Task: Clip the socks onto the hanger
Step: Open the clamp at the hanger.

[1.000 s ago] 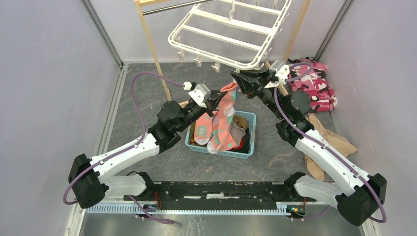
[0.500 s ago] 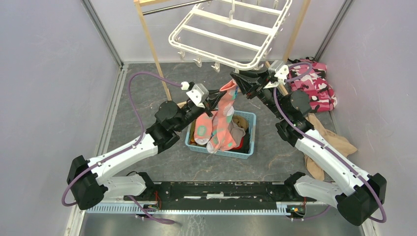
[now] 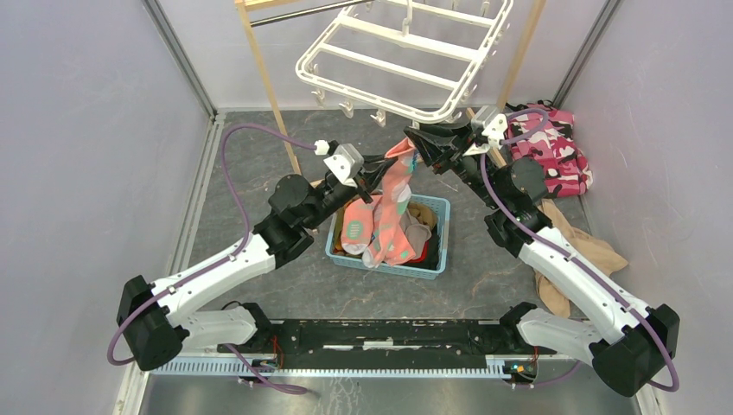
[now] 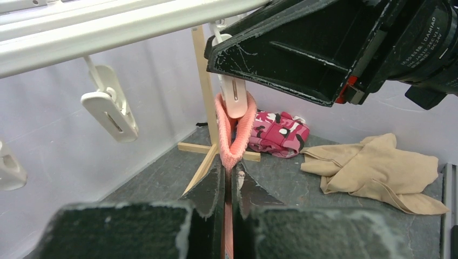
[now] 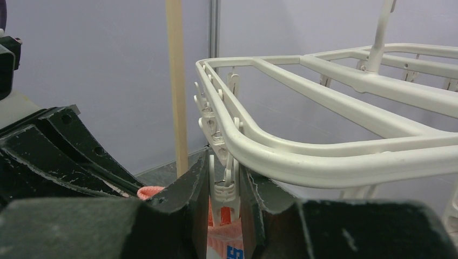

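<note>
The white hanger (image 3: 406, 60) hangs tilted at the back. My right gripper (image 3: 415, 143) is shut on one of its rim clips (image 5: 224, 197), with the fingers pressing the clip's two sides (image 5: 224, 178). My left gripper (image 3: 386, 164) is shut on a salmon-pink sock (image 3: 396, 203) and holds its cuff up at that clip. In the left wrist view the cuff (image 4: 237, 135) loops round the clip's lower end (image 4: 235, 97), just above my left fingertips (image 4: 229, 171). The sock's foot hangs down to the basket. More socks lie in the basket, partly hidden.
A blue basket (image 3: 432, 264) sits on the floor between the arms. The wooden frame stand (image 3: 268, 86) holds the hanger. A pink camouflage cloth (image 3: 553, 151) and a tan garment (image 3: 588, 251) lie at the right. Other free clips (image 4: 110, 110) dangle from the rim.
My left gripper has shifted slightly up and left with the sock, bringing the cuff closer to the clip. The right gripper has stayed on the clip.
</note>
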`<state>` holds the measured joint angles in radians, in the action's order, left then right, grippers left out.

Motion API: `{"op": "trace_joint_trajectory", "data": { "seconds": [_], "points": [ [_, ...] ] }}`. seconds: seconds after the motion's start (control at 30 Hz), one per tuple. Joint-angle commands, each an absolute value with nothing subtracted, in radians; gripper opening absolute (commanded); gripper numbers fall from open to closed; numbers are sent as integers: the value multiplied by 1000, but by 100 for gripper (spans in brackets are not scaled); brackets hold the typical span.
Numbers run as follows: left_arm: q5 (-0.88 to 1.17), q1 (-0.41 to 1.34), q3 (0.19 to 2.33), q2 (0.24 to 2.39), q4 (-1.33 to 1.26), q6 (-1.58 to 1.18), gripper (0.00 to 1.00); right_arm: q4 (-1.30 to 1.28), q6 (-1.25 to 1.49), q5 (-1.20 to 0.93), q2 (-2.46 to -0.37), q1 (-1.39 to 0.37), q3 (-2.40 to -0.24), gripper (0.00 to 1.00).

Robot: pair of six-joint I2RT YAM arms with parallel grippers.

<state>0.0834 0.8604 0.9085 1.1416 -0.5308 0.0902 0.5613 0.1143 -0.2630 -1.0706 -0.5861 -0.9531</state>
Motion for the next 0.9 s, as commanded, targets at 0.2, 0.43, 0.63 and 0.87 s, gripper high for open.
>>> {"op": "trace_joint_trajectory", "data": {
  "seconds": [0.2,0.43,0.63,0.87],
  "points": [
    [123,817,963,1126,-642,3,2,563,124,-296,-1078,-582,-1000,17],
    [164,811,964,1143,-640,-34,2,560,133,-298,-1082,-579,-1011,31],
    [166,811,943,1143,-622,-38,2,558,140,-293,-1077,-575,-1017,54],
    [156,811,934,1155,-596,-34,2,540,143,-305,-1062,-568,-1027,74]
  ]
}}
